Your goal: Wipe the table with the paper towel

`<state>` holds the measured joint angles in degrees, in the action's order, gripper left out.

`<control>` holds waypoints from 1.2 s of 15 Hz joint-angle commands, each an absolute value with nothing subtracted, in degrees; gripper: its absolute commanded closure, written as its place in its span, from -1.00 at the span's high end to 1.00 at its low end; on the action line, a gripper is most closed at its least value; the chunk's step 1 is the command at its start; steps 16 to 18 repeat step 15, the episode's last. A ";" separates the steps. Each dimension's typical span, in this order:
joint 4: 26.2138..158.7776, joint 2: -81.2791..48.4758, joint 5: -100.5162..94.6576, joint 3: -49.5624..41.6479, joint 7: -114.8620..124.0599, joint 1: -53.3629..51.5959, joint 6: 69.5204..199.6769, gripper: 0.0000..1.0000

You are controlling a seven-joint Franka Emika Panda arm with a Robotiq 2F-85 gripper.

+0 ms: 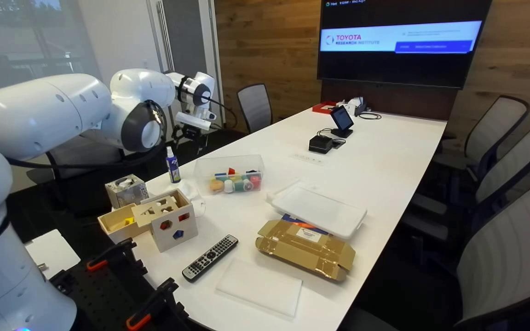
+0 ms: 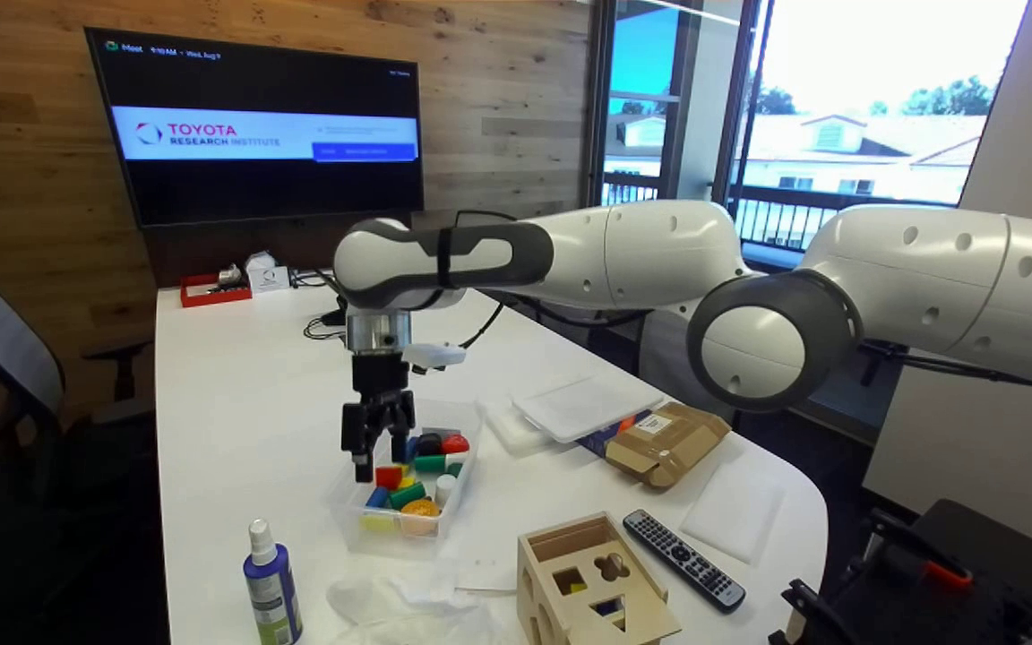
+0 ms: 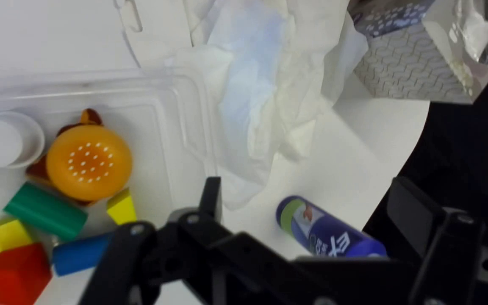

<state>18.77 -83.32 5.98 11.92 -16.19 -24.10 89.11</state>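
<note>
The white table runs through both exterior views. The paper towel is a crumpled white sheet lying on the table in the wrist view, beside the clear bin. It also shows in both exterior views, partly hidden behind the wooden box in an exterior view. My gripper is open and empty, its fingers wide apart. It hangs in the air above the table, pointing down, in both exterior views. The towel lies below it and apart from it.
A blue spray bottle stands below the gripper near the table edge. A clear bin holds coloured blocks. A wooden shape box, tissue box, remote, cardboard box and plastic lid lie around.
</note>
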 commanded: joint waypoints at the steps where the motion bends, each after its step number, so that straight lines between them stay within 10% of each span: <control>1: 18.77 -78.89 5.62 9.99 -6.77 -23.54 90.58 1.00; 18: 20.25 -66.61 5.80 4.53 31.17 -17.84 88.08 1.00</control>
